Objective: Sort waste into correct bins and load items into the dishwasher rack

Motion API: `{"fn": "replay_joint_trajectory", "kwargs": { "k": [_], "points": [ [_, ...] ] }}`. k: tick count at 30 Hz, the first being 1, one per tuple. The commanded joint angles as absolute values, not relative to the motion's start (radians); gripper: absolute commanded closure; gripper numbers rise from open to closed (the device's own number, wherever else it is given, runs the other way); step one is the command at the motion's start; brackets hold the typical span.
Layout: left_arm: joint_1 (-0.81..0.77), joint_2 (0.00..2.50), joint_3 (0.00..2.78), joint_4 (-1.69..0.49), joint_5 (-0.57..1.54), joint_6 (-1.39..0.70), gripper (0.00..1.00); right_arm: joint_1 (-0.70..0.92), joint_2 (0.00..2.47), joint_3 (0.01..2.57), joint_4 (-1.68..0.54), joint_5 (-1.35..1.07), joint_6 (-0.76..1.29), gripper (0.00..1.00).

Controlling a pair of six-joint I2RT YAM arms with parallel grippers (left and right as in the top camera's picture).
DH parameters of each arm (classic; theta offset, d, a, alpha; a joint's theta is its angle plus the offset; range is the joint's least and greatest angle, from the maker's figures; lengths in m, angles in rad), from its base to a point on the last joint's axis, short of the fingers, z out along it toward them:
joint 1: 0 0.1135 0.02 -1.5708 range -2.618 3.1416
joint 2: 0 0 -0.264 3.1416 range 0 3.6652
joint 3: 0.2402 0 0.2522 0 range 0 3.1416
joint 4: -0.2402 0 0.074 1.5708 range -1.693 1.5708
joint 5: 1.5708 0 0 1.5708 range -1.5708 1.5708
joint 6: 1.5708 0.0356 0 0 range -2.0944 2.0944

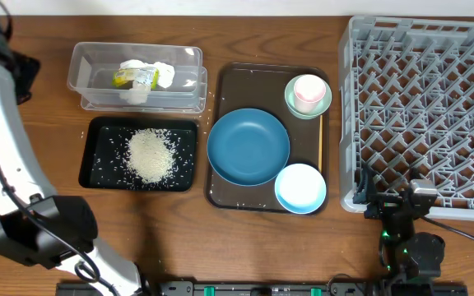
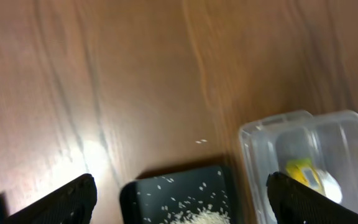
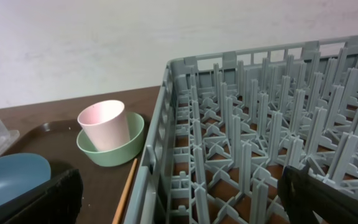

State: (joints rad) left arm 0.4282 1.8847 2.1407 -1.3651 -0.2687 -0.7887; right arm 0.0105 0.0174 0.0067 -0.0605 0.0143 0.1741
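L gripper (image 2: 180, 186) & R gripper (image 3: 180, 180): jaws apart, empty. Plate (image 1: 248, 146), pink cup (image 1: 308, 90) in mint bowl (image 1: 290, 104) sit just left of rack (image 1: 354, 115). Risk: cup's loose, could tip if bowl's grabbed.

The tub (image 1: 81, 62) holds the tissue (image 1: 161, 72) and wrapper (image 1: 130, 79); before it, the shallow tray (image 1: 97, 164) holds the rice (image 1: 150, 154). Right of them the serving tray (image 1: 245, 82) carries the plate (image 1: 248, 146), a cup (image 1: 309, 90) in a bowl (image 1: 290, 105), and a second bowl (image 1: 300, 188); the rack (image 1: 434, 107) stands rightmost.
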Motion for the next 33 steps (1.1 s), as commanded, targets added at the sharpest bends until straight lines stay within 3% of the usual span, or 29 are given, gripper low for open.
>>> {"fn": "replay_joint_trajectory", "kwargs": {
  "k": [1,9,15,19,21,28,33],
  "points": [
    [0.471,1.891,2.143,-1.388,-0.258,-0.791,0.1,0.012,0.014,0.006,-0.033,0.011,0.163,0.01],
    [0.488,1.891,2.143,-1.39,-0.255,-0.791,0.09,0.013,0.014,0.006,0.198,0.006,0.169,0.01],
    [0.488,1.891,2.143,-1.39,-0.255,-0.791,0.09,0.013,0.014,0.006,0.495,-0.132,0.457,0.01],
    [0.488,1.891,2.143,-1.39,-0.255,-0.791,0.08,0.014,0.014,0.007,0.659,-0.132,0.547,0.01],
    [0.488,1.891,2.143,-1.39,-0.255,-0.791,0.02,0.014,0.02,0.021,0.719,-0.132,0.546,0.01],
    [0.488,1.891,2.143,-1.39,-0.255,-0.791,0.02,0.014,0.248,0.262,0.601,-0.173,0.484,0.01],
    [0.488,1.891,2.143,-1.39,-0.255,-0.791,0.02,0.014,0.68,0.655,0.478,-0.559,0.331,0.01]
  ]
}}
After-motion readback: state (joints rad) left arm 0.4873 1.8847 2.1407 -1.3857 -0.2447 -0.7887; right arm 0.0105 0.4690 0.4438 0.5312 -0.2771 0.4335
